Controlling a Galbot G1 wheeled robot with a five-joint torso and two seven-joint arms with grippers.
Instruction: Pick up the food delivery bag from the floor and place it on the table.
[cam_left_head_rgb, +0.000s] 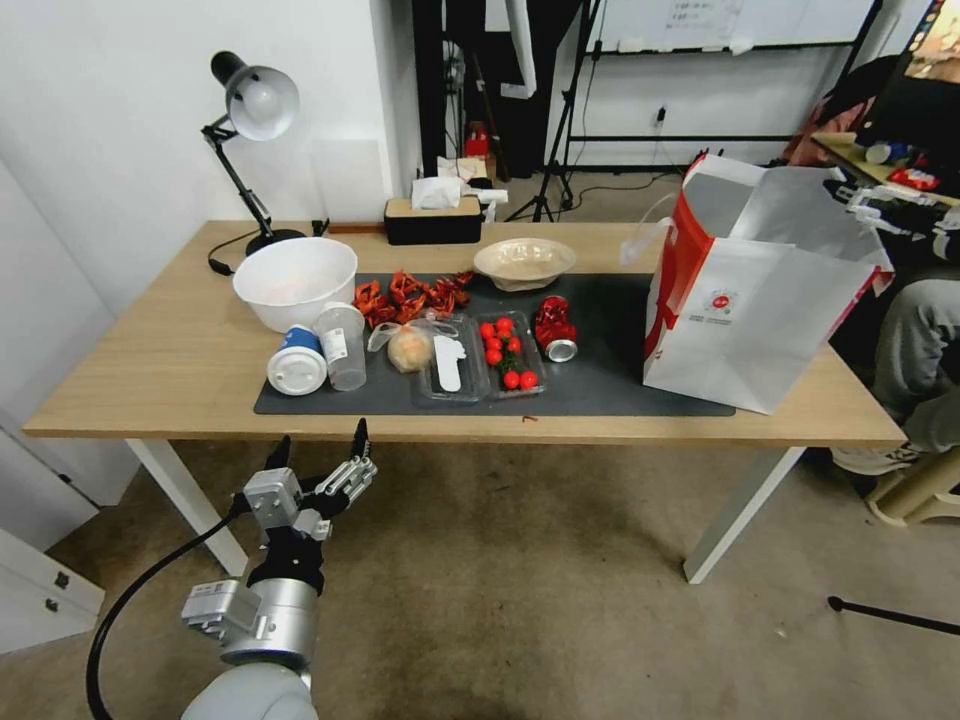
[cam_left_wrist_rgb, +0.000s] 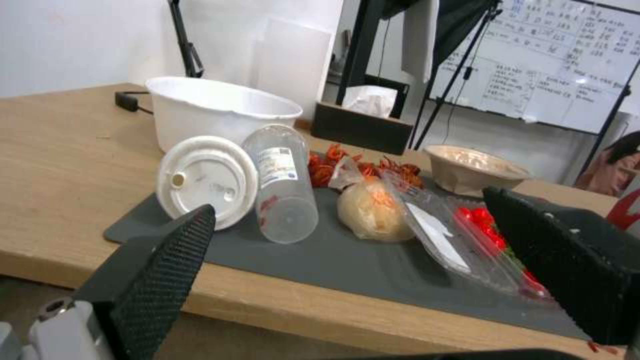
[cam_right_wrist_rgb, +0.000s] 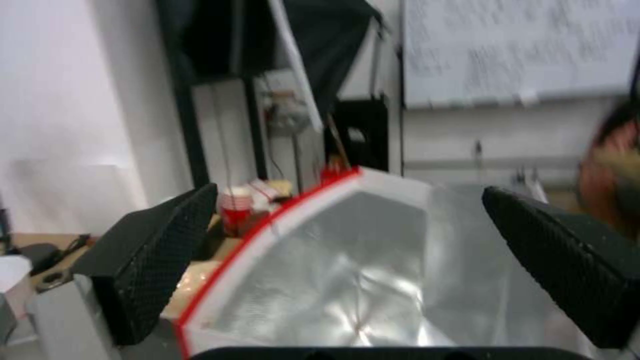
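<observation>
The food delivery bag (cam_left_head_rgb: 752, 300) stands upright at the table's (cam_left_head_rgb: 150, 380) three o'clock end, light, crushable paper best held by its handle (cam_left_head_rgb: 640, 235), while both the left gripper (cam_left_head_rgb: 318, 448) and right gripper (cam_right_wrist_rgb: 347, 260) gape empty.

Office: whiteboard (cam_left_head_rgb: 740, 22), desk lamp (cam_left_head_rgb: 250, 110)

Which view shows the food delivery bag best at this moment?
The head view: the food delivery bag stands whole and upright on the right end of the table, logo and red gusset visible. The right wrist view shows just its foil-lined mouth and red rim between the open right gripper fingers. The left wrist view catches a red sliver at the edge.
</observation>
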